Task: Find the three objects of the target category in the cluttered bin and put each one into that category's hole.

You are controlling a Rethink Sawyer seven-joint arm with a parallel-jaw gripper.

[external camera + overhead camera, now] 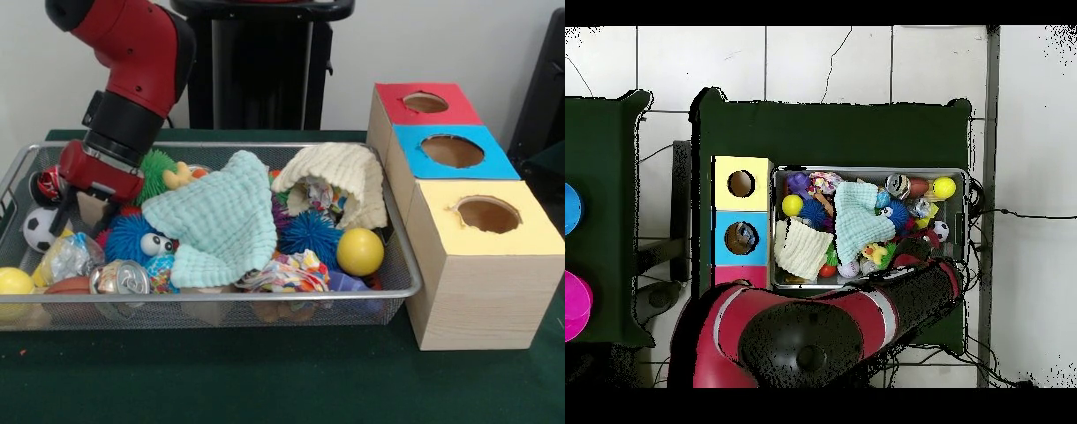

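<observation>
One long wire bin takes up most of the green counter, packed with toys and two cloths, and three wooden boxes stand just beside its right end in the front view. Next in size, the red arm reaches down into the bin's far left corner, where the tool sits among a small soccer ball, a green spiky ball and a blue spiky ball with eyes; its fingers are wide open and holding nothing. The mint cloth and the cream cloth cover much of the middle and right, so a good search would probably lift or push these aside instead of grabbing blindly, and would pick one loose item cleanly without dragging its neighbours. The blue-topped hole, in the middle box between the red and yellow ones, lies well apart from the tool, across the bin's whole length to the right.
</observation>
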